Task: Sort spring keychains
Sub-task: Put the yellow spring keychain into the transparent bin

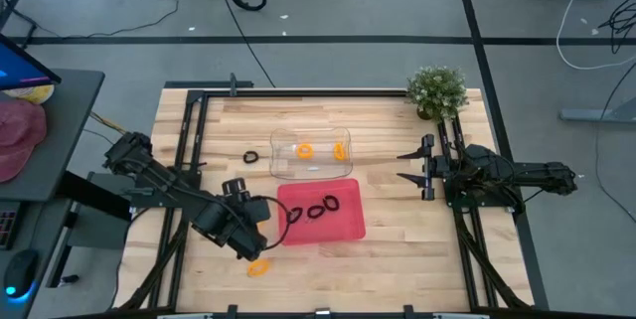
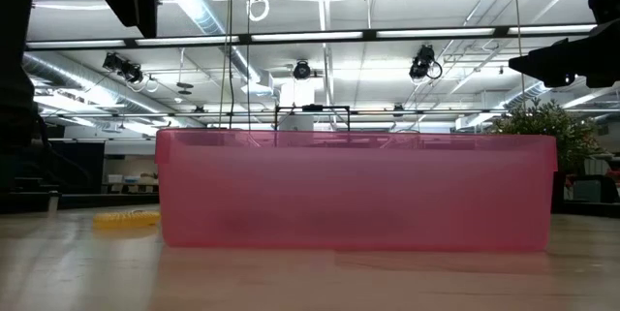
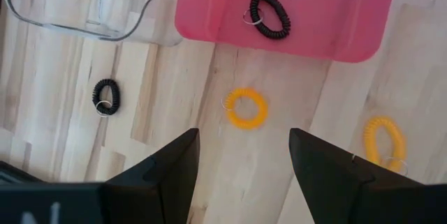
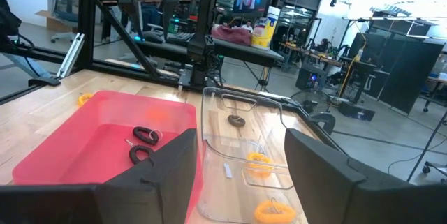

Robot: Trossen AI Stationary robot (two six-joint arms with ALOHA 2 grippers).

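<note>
Your left claw hangs over the tabletop between its left edge and the pink tray, toward the front, with its two dark fingers spread apart and nothing between them. Directly ahead of it, on bare wood just off the pink tray's edge, lies one orange spring keychain; a second orange keychain lies on the wood nearby, and from above you can make out an orange coil close to the front edge beneath the left arm. A single black keychain sits alone on the tabletop just left of the clear tray, not touching it. Inside the pink tray you have three black keychains, lying close together near its middle, each with a small metal ring; the left arm's end reaches over the tray's left rim. The clear tray, just behind the pink one and nearer the rear edge, holds two orange keychains, one left of centre and the other by its right wall. Your right claw waits at the right side of the tabletop, pointing toward the trays, its fingers likewise parted and holding nothing. A small potted plant stands at the rear right corner. From tabletop level the pink tray's long wall fills most of what you see, with a bit of orange coil just beside it.
</note>
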